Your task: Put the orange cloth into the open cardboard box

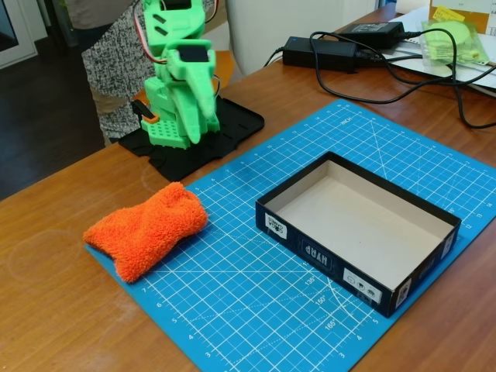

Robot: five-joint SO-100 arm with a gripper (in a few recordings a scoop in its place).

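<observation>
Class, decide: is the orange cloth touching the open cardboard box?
Apart. The fixed view shows a strip of blue cutting mat between the orange cloth and the open cardboard box.

A: What is laid on the wooden table (46, 310)?
B: A blue cutting mat (256, 310) with a white grid is laid flat on it. A black base plate (232, 124) is set beside the mat's far-left edge.
A: And at the back?
B: Two black power adapters (322, 53) with tangled black cables (434, 77) are seen, beside a yellow-green item in a clear bag (457, 35) on white paper.
</observation>
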